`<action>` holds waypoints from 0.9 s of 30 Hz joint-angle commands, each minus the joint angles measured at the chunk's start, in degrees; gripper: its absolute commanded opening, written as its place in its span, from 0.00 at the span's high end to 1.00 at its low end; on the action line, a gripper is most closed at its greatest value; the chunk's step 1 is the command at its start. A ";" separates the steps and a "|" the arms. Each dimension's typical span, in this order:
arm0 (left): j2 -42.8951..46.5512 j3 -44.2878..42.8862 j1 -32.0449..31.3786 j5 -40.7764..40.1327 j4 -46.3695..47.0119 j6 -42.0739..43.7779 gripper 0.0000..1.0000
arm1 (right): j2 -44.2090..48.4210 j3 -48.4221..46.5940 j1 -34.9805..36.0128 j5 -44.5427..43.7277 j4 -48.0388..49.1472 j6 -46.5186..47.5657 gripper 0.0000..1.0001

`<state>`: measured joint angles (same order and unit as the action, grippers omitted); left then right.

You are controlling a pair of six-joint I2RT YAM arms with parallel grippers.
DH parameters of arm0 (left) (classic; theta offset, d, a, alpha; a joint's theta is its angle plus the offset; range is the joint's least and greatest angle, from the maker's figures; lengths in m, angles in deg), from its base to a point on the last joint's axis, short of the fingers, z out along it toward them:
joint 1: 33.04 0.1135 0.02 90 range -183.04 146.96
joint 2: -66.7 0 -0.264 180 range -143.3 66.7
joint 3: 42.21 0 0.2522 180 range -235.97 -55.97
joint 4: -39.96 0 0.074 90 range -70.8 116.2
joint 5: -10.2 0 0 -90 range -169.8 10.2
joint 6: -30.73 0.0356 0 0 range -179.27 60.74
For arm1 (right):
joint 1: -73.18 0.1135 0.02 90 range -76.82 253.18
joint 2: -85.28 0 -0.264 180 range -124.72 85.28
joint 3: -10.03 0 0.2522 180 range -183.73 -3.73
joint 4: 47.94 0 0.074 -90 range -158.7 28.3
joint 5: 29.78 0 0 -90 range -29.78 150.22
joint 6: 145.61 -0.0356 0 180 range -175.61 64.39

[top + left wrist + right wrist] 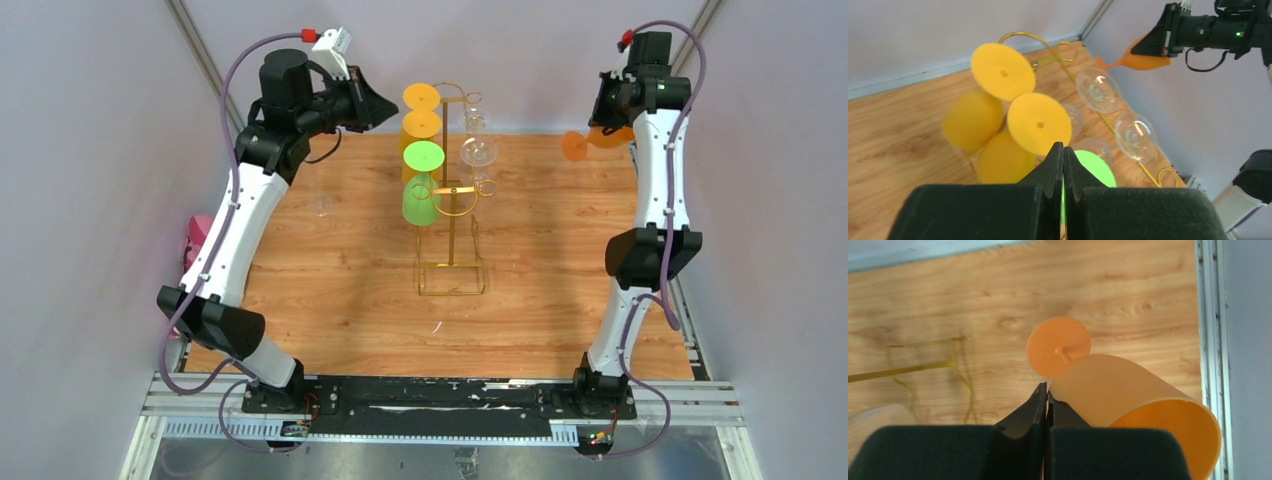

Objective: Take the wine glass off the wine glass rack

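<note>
Top external view gives us the wine glass rack (452, 235) standing upright in the middle of the wooden table (340, 290), its wire base flat on the boards. On its left side hang two yellow glasses (421, 98) and, nearer to us, a green glass (421, 198). Clear glasses (478, 150) hang on its right side. The orange wine glass (585, 140) is off the rack, well apart from it, held in the air over the far right corner of the table. From the right wrist we see the right gripper (1047, 390) with its jaws pinched together on that glass at the stem end of the bowl, the round foot pointing away and the open mouth towards the camera. The left gripper (1063, 150) hovers just beside the yellow and green glasses with its jaws pressed flat together. We see a sliver of green between them, but we cannot tell whether they pinch anything.
</note>
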<state>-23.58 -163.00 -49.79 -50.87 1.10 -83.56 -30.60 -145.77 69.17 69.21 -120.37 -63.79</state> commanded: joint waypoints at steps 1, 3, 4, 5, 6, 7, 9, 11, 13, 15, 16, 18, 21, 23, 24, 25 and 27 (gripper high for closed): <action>2.78 2.20 0.36 -8.77 -7.61 5.80 1.00 | -3.30 -5.44 -0.94 -7.57 -9.41 4.48 1.00; 3.21 3.49 0.32 -9.12 -7.61 6.01 1.00 | -4.96 -5.40 -1.38 -8.89 -11.00 6.18 1.00; 3.35 3.97 0.35 -9.17 -7.60 5.95 1.00 | -5.49 -4.65 -1.50 -11.29 -11.47 6.89 1.00; 3.28 4.34 0.37 -9.01 -7.60 5.81 1.00 | -5.89 -3.97 -1.48 -13.81 -11.97 7.72 1.00; 3.27 4.69 0.32 -8.84 -7.52 5.65 1.00 | -6.32 -3.42 -1.56 -15.58 -12.43 7.72 1.00; 3.18 5.12 0.32 -8.57 -7.41 5.33 1.00 | -6.75 -2.77 -1.61 -16.56 -12.79 7.72 1.00; 2.97 6.26 0.32 -7.57 -6.95 4.69 1.00 | -7.99 -2.20 -1.52 -18.81 -13.67 11.13 1.00; 3.14 7.72 0.24 -7.04 -5.87 4.16 1.00 | -9.48 -1.77 -1.23 -23.39 -14.80 12.57 1.00; 3.36 9.29 0.08 -6.54 -4.51 3.92 1.00 | -10.67 -0.50 -1.37 -26.02 -14.89 13.45 1.00; 3.47 10.14 -0.02 -6.61 -4.03 3.86 1.00 | -11.70 0.45 -1.98 -24.89 -14.00 13.75 1.00; 3.52 10.43 -0.03 -6.71 -4.03 3.82 1.00 | -12.15 0.80 -2.17 -24.68 -12.78 13.92 1.00; 3.68 10.88 -0.12 -6.93 -4.00 3.98 1.00 | -14.04 -0.45 -2.36 -24.53 -11.45 14.21 1.00; 4.28 11.36 -0.21 -7.41 -3.84 4.39 1.00 | -17.77 -3.50 -2.44 -24.20 -10.57 14.60 1.00; 4.65 11.72 -0.21 -7.60 -3.94 4.72 1.00 | -19.36 -2.84 -2.44 -25.14 -9.62 14.45 1.00; 4.76 11.79 -0.21 -7.71 -3.97 4.84 1.00 | -19.62 -1.68 -2.49 -25.26 -8.65 14.50 1.00; 4.83 11.83 -0.21 -7.74 -4.06 4.94 1.00 | -19.63 0.35 -2.49 -25.36 -7.59 14.43 1.00; 5.01 12.21 -0.21 -7.94 -3.96 4.96 1.00 | -19.33 2.94 -2.62 -25.38 -5.46 14.28 1.00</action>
<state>-20.61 -151.67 -49.68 -58.08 -4.21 -79.32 -50.36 -145.86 67.62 45.67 -128.46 -50.96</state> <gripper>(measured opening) 0.010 0.033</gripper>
